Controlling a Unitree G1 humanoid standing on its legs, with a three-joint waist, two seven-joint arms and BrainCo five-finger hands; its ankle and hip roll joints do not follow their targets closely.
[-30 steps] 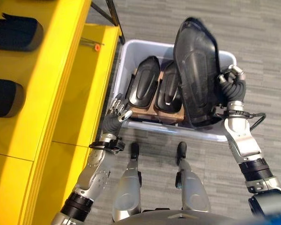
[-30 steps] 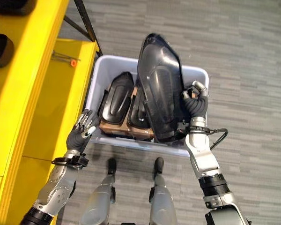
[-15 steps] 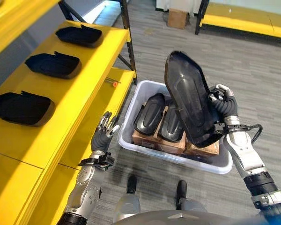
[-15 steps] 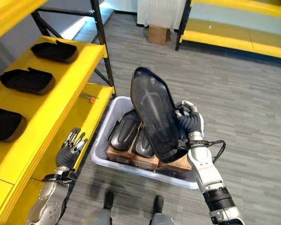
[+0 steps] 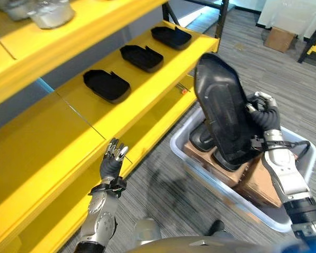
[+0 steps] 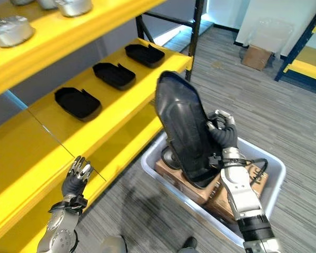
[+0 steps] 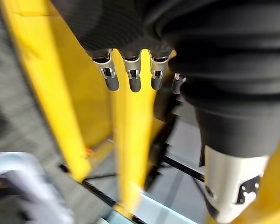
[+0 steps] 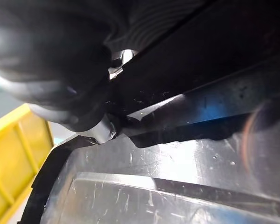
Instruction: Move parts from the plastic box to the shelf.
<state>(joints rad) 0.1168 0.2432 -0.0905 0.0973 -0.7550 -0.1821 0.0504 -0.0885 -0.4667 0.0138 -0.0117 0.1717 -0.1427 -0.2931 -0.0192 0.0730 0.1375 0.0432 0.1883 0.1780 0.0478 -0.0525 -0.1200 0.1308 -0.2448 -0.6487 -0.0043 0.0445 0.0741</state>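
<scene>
Black part (image 5: 223,113) now raised beside yellow shelf (image 5: 84,124), right hand (image 5: 263,113) gripping it; left hand (image 5: 114,159) relaxed, grey floor (image 5: 163,182)

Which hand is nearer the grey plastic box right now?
Right. The right hand is above the plastic box, shut on the edge of the large black part. The left hand is open out by the yellow shelf, across bare floor from the box.
</scene>
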